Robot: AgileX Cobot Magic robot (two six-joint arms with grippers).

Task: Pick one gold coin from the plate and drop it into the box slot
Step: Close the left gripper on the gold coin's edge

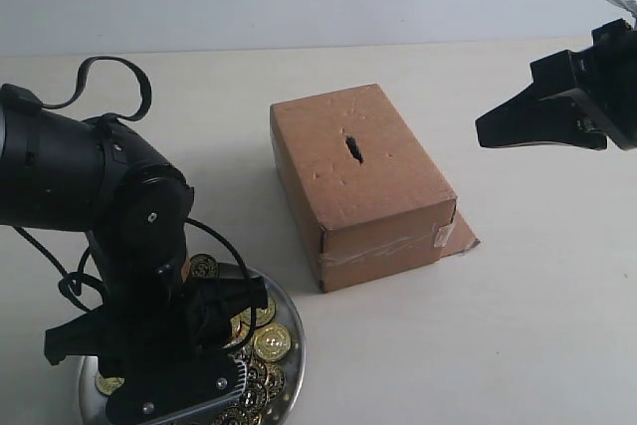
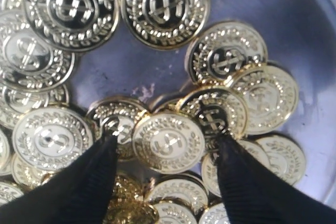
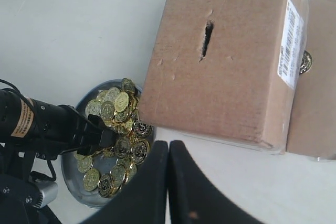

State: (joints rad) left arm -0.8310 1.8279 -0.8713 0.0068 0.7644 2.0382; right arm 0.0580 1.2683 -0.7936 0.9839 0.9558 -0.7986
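Note:
The silver plate (image 1: 292, 318) lies at the front left with several gold coins (image 1: 271, 342) in it. My left gripper (image 2: 167, 141) is down in the plate and open, its two black fingers (image 2: 84, 187) either side of one gold coin (image 2: 168, 142) lying on the pile. The brown cardboard box (image 1: 388, 201) stands in the middle of the table, its dark slot (image 1: 354, 148) on top. My right gripper (image 3: 168, 148) is shut and empty, held high at the far right (image 1: 498, 126), apart from the box (image 3: 231, 61) and its slot (image 3: 206, 38).
The pale table (image 1: 518, 325) runs round the box. A loose cardboard flap (image 1: 458, 238) sticks out at the box's taped end. One coin (image 3: 305, 62) lies on that flap beside the box. The left arm's bulky black body (image 1: 100, 216) looms over the plate.

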